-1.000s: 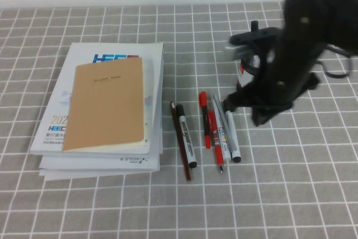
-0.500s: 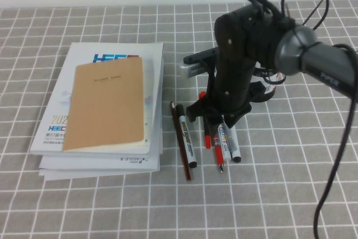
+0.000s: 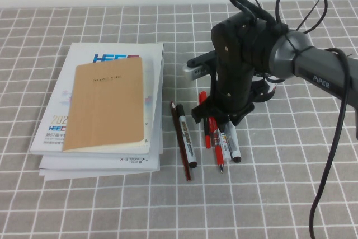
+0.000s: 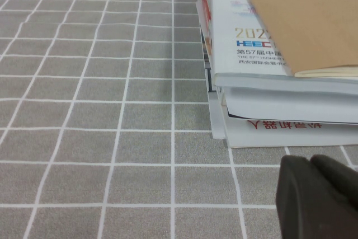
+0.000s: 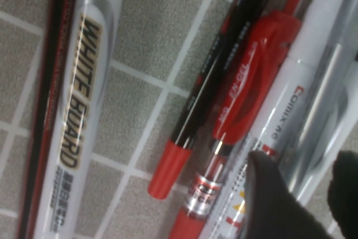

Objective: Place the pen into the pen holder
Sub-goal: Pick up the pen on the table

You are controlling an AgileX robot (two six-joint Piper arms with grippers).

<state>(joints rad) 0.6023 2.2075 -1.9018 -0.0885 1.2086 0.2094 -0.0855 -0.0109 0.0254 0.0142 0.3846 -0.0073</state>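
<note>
The slim grey pen [image 3: 220, 158] lies among several pens on the checked cloth, its upper part hidden under my right arm. In the right wrist view it [image 5: 321, 113] runs between my two dark fingertips [image 5: 274, 205], beside a white Comix marker [image 5: 282, 110]. My right gripper [image 3: 222, 120] is low over the pens, open, its fingers on either side of the grey pen. The pen holder is hidden behind the right arm. My left gripper [image 4: 319, 194] is shut and empty, low over the cloth near the book stack, out of the high view.
A stack of books with a tan notebook [image 3: 109, 104] on top lies at the left. A whiteboard marker [image 3: 187, 138] and a thin dark pen [image 3: 181, 141] lie left of the gripper. Red pens [image 3: 206, 135] and a black-capped white marker [image 3: 234, 149] flank the grey pen.
My right arm has swung left from beside the pen holder and come down over the group of pens. In the last half second it barely moved. The pens have not shifted.
</note>
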